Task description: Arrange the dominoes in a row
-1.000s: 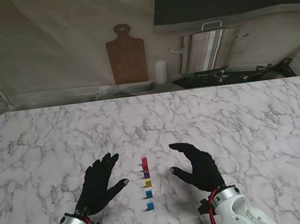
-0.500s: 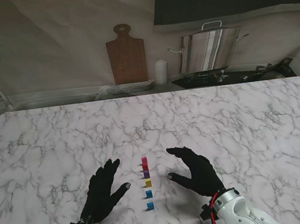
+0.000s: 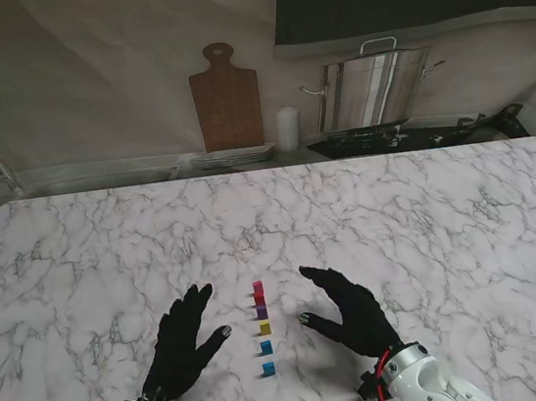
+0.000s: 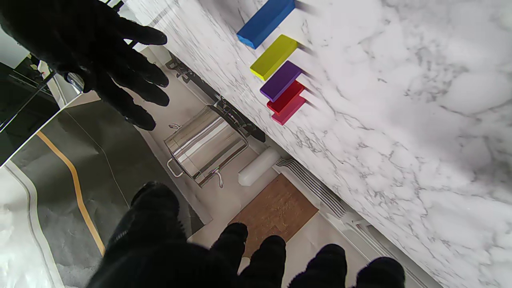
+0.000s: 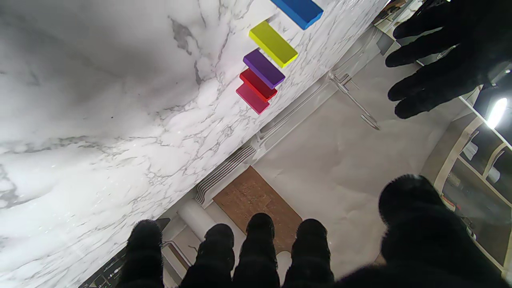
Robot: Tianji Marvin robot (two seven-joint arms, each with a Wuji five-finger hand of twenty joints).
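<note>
Marble table [image 3: 430,229] carries our dominoes [image 3: 263,327]: upright row running away from us, between our hands, pink farthest, then red, purple, yellow, two blue nearest. Left hand [image 3: 181,340] flat, fingers spread, holding nothing, just left of row. Right hand [image 3: 354,310] likewise spread and empty, just right. Neither touches a domino. We judge hands flank row to guard it without knocking; row looks complete.
</note>
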